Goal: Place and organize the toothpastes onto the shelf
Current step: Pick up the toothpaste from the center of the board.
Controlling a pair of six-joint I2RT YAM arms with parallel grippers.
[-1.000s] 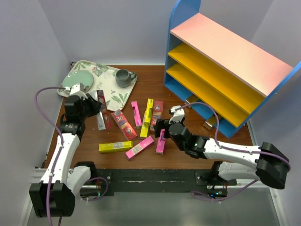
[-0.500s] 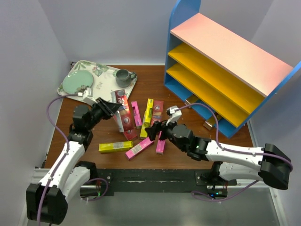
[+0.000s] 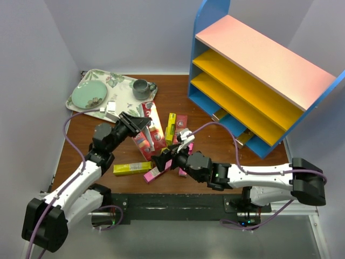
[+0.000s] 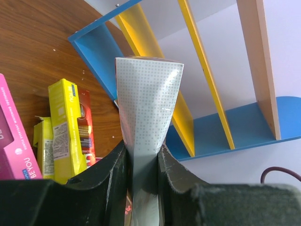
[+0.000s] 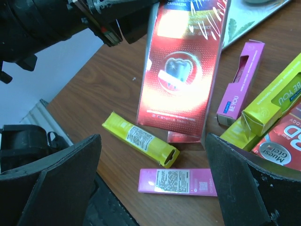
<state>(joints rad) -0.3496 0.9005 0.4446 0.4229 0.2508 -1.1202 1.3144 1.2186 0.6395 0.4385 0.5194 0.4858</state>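
Observation:
My left gripper (image 3: pixel 136 125) is shut on a dark red toothpaste carton (image 3: pixel 153 125) and holds it tilted above the table. In the left wrist view the gripper (image 4: pixel 143 157) pinches the carton's silver dotted side (image 4: pixel 149 94). The carton's red face shows in the right wrist view (image 5: pixel 183 70). My right gripper (image 3: pixel 161 159) is open and empty, high over a yellow carton (image 5: pixel 141 140) and a pink carton (image 5: pixel 178 181) near the front edge. The shelf (image 3: pixel 259 59) stands at the back right, and it also shows in the left wrist view (image 4: pixel 94 44).
More yellow (image 3: pixel 170 125), pink (image 5: pixel 240 84) and red cartons lie mid-table. Two cartons (image 3: pixel 220 114) poke out under the shelf's lowest board. A floral tray (image 3: pixel 121 86) at the back left holds a green plate (image 3: pixel 89 96) and a grey mug (image 3: pixel 141 89).
My left gripper has lifted the dark red carton and carried it right, toward the table's middle. My right gripper has swung left and forward, over the yellow and pink cartons.

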